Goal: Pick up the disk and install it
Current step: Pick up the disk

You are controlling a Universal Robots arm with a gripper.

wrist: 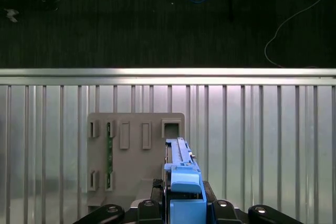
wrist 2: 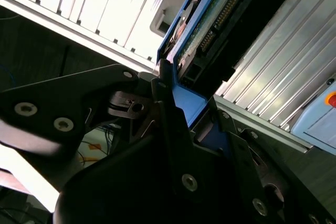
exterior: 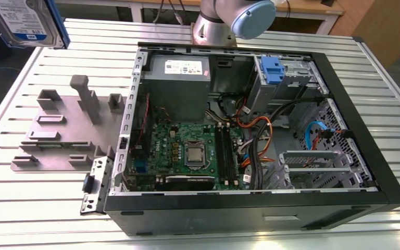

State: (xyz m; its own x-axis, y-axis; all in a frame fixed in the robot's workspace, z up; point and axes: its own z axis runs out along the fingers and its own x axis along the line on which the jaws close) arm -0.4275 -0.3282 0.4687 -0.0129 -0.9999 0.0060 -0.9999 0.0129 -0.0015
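First wrist view looks down past the gripper point(wrist: 184, 209), whose black fingers point(wrist: 149, 211) press on either side of the blue carrier point(wrist: 185, 184) of the disk point(wrist: 176, 156). The gripper is closed on that frame and holds the disk edge-up. In the second wrist view the same hold shows from the side. The gripper point(wrist 2: 186, 100) pinches the blue frame, and the disk point(wrist 2: 220, 9) runs away from it with its green circuit board and connector row bare.

Below the disk in the first wrist view lies the grey fixture point(wrist: 131, 150) on the slatted counter point(wrist: 262, 129), well clear of it. In the exterior view the disk point(exterior: 23, 21) hangs high at that view's upper left with its label toward the camera. It is above the counter point(exterior: 40, 219) and fixture point(exterior: 61, 135), and well apart from the open case point(exterior: 366, 135).

The step in hand looks like the carry toward the case. The grip appears to sit on one end of the plastic frame, so the long free end could swing or twist. Slow, smooth motion without sudden turns would serve best. Height is worth holding over the case wall, since the power supply point(exterior: 177, 78) and cables point(exterior: 255, 133) crowd the inside. The blue-latched bay point(exterior: 273, 70) sits near the arm point(exterior: 217, 23). Squaring the disk to it early would likely spare the frame a snag.
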